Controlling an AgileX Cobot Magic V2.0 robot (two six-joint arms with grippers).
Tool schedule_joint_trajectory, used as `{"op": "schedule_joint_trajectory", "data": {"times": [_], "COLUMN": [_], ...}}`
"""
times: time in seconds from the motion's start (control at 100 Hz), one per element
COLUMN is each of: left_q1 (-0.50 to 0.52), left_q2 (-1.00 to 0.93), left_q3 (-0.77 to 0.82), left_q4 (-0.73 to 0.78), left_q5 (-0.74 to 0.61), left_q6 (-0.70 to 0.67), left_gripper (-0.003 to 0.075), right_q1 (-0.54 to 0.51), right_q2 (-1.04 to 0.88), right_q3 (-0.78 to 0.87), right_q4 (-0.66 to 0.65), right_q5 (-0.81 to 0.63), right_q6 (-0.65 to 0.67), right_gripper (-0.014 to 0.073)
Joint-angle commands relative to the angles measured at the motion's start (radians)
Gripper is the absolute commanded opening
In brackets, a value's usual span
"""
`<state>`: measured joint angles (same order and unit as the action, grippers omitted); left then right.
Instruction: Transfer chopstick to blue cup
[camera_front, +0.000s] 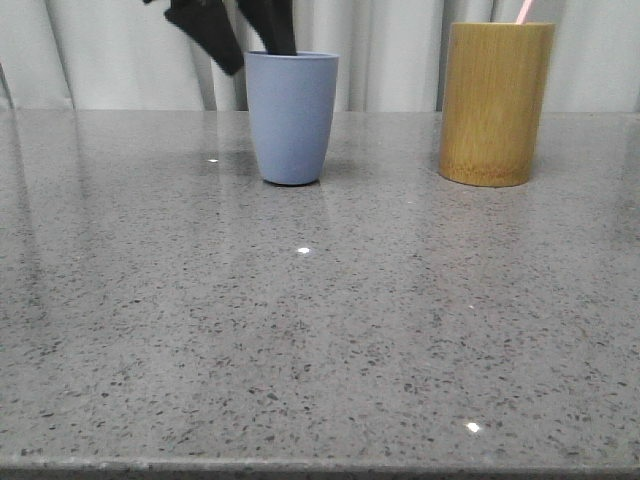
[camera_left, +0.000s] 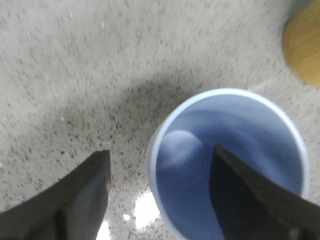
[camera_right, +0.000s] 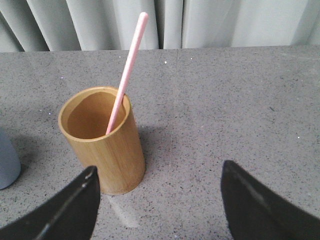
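One pink chopstick (camera_right: 127, 70) leans in the bamboo cup (camera_right: 102, 150); blue cup (camera_left: 230, 165) holds nothing; both tools spread.

Blue cup (camera_front: 291, 118) and bamboo cylinder (camera_front: 496, 104) well apart, bare speckled table (camera_front: 320, 330) between and in front.

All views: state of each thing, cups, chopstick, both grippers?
blue cup: upright on the table, nothing visible inside
bamboo cup: upright, holds one chopstick
chopstick: leaning against the bamboo cup's rim, top sticking out
left gripper: open, empty, one finger over the blue cup's mouth, the other outside its rim
right gripper: open, empty, apart from the bamboo cup
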<state>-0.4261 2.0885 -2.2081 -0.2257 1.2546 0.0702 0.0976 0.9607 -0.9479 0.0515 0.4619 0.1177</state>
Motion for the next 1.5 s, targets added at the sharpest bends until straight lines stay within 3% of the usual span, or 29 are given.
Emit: {"op": "schedule_joint_trajectory", "data": {"times": [0.0, 0.17, 0.4, 0.69, 0.9, 1.15, 1.33, 1.49], "left_q1": [-0.009, -0.009, -0.009, -0.007, -0.007, -0.007, -0.007, -0.007], "left_q2": [-0.065, -0.124, -0.236, -0.399, -0.566, -0.809, -0.988, -1.145], "left_q3": [-0.081, -0.118, -0.118, -0.057, 0.127, 0.462, 0.717, 0.889], "left_q4": [-0.051, -0.041, 0.164, 0.407, 0.488, 0.49, 0.583, 0.603], "left_q5": [0.011, -0.031, -0.054, -0.046, -0.108, -0.253, -0.35, -0.422], "left_q6": [-0.008, -0.008, -0.05, -0.148, -0.197, -0.199, -0.324, -0.329], "left_gripper": [0.044, 0.0428, 0.0335, 0.0335, 0.0335, 0.0335, 0.0335, 0.0335], "right_q1": [0.001, 0.001, 0.001, 0.001, 0.001, 0.001, 0.001, 0.001], "right_q2": [-0.008, -0.008, -0.008, -0.008, -0.008, -0.008, -0.008, -0.008], "right_q3": [-0.039, -0.039, -0.039, -0.039, -0.039, -0.039, -0.039, -0.039], "right_q4": [0.0, -0.007, -0.008, -0.008, -0.008, -0.008, -0.008, -0.008], "right_q5": [-0.067, -0.067, -0.071, -0.071, -0.072, -0.088, -0.092, -0.092], "right_q6": [-0.006, -0.006, -0.008, -0.013, -0.014, -0.019, -0.021, -0.022], "right_gripper": [0.0518, 0.0518, 0.0518, 0.0518, 0.0518, 0.0518, 0.0518, 0.0518]}}
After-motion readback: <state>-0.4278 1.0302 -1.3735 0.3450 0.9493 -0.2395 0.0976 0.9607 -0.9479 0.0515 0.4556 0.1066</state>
